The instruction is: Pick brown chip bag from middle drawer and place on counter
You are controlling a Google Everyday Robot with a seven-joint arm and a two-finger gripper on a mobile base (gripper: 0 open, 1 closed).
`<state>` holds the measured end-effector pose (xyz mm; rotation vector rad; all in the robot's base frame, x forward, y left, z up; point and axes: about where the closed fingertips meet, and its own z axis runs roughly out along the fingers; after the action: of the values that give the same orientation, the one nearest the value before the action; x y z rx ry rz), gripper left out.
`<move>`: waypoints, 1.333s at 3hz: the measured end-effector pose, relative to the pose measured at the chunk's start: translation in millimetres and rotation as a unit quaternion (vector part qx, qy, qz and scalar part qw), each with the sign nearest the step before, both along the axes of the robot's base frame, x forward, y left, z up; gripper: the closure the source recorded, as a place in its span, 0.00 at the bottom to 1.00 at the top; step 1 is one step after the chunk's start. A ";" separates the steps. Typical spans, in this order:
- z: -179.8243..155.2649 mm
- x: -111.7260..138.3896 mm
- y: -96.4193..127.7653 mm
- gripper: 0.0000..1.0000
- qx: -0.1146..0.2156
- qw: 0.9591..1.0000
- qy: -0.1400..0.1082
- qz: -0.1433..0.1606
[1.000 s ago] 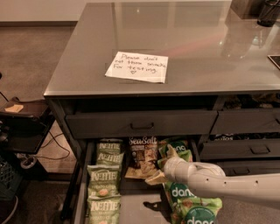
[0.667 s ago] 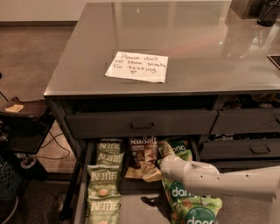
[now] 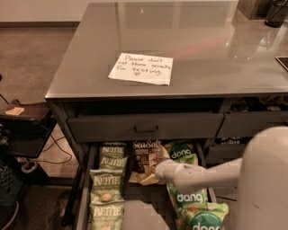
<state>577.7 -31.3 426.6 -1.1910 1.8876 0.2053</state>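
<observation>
The middle drawer (image 3: pixel 83 197) is pulled open below the counter (image 3: pixel 202 45). The brown chip bag (image 3: pixel 145 155) with "Sea Salt" lettering lies at the drawer's back, between a column of green Kettle bags (image 3: pixel 108 179) and green dang bags (image 3: pixel 189 197). My gripper (image 3: pixel 158 171) comes in from the right on a white arm and sits low in the drawer against the bag's lower right part, where the tan chips are pictured. The gripper's open fingers show at the bag.
A white handwritten note (image 3: pixel 141 68) lies on the counter. A shut drawer with a bar handle (image 3: pixel 146 129) is just above the open one. A dark cart (image 3: pixel 22 121) and cables stand on the floor at left. Dark objects (image 3: pixel 275 11) sit at the counter's far right.
My gripper has moved slightly left toward the brown chip bag, and the arm's thick white part has risen into view at the right edge. The bags have not visibly moved.
</observation>
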 end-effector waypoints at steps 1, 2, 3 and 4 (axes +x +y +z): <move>-13.6 10.5 10.7 0.00 -0.016 1.000 0.010 -0.003; -22.4 16.5 18.0 0.00 -0.027 0.999 0.017 -0.005; -32.0 29.3 9.8 0.00 -0.034 0.999 0.014 -0.010; -39.5 41.2 1.0 0.00 -0.041 0.999 0.004 -0.011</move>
<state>618.9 -30.4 387.1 -1.2239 1.9310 0.1213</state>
